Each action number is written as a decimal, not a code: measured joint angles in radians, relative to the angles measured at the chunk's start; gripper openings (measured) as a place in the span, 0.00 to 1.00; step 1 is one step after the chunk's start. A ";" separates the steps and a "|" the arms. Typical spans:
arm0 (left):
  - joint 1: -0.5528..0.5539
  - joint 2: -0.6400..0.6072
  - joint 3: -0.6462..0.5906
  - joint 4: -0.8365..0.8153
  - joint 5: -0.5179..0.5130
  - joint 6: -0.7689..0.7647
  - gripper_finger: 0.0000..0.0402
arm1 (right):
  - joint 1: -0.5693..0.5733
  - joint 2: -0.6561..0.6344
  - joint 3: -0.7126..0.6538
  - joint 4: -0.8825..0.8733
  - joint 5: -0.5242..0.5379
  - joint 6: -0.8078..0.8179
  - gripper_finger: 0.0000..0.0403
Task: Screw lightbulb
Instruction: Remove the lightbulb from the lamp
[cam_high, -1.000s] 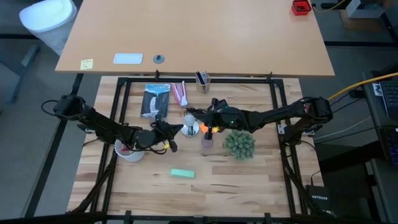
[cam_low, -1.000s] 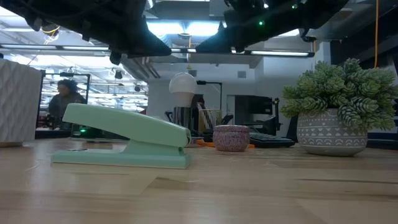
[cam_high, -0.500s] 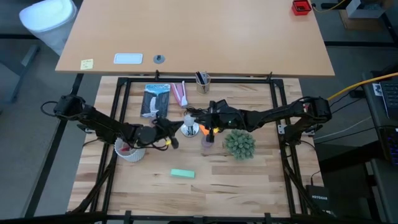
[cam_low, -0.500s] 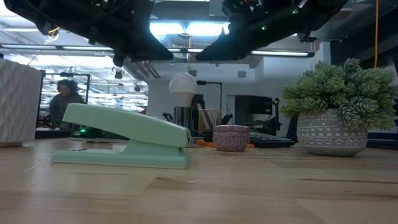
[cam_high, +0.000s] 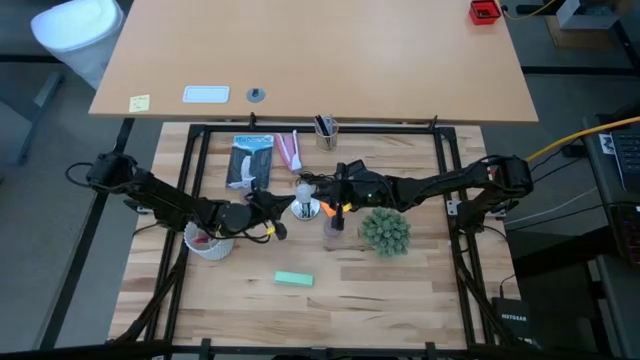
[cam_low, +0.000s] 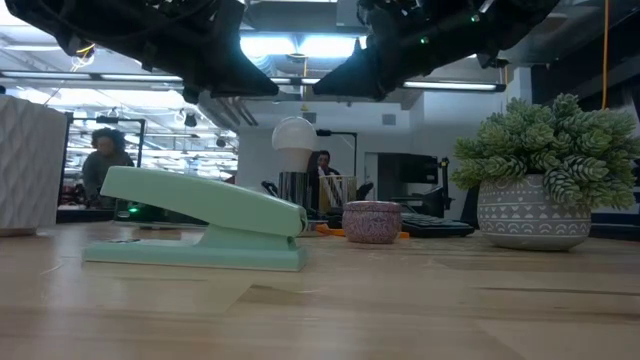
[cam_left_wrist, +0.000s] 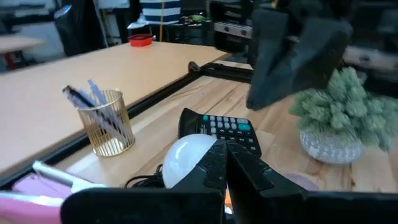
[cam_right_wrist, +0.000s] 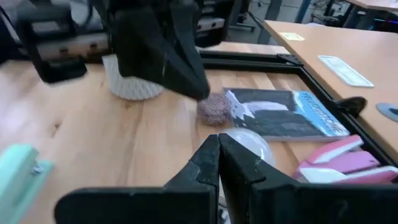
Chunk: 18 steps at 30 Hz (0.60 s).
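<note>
From overhead you look straight down on the whole tabletop (cam_high: 400, 290). The low camera sits at tabletop height, close behind the green stapler (cam_low: 200, 230), facing the room. Each wrist camera looks forward past its own fingers; all four views share the lightbulb (cam_high: 304, 190).

Even overhead light fills the high view, leaving only faint shadows on the tabletop (cam_high: 400, 290). In the low view, bright ceiling panels (cam_low: 290, 45) glare behind silhouetted arms, and the near tabletop is soft. Both wrist views are blurred, especially the close dark fingers.
</note>
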<state>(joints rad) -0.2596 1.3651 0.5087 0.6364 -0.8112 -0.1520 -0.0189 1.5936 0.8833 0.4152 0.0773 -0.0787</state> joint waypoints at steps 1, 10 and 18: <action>-0.005 0.000 0.000 0.000 0.000 0.019 0.00 | 0.000 0.000 0.000 0.010 -0.016 0.013 0.03; -0.006 0.000 0.000 0.005 0.001 0.158 0.00 | 0.031 0.000 0.000 0.090 -0.122 0.212 0.03; 0.062 0.000 0.000 0.006 0.001 0.217 0.00 | 0.166 0.000 0.000 0.082 0.141 0.155 0.03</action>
<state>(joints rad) -0.1972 1.3651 0.5087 0.6427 -0.8101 0.0653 0.1473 1.5936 0.8833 0.4968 0.2182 0.0767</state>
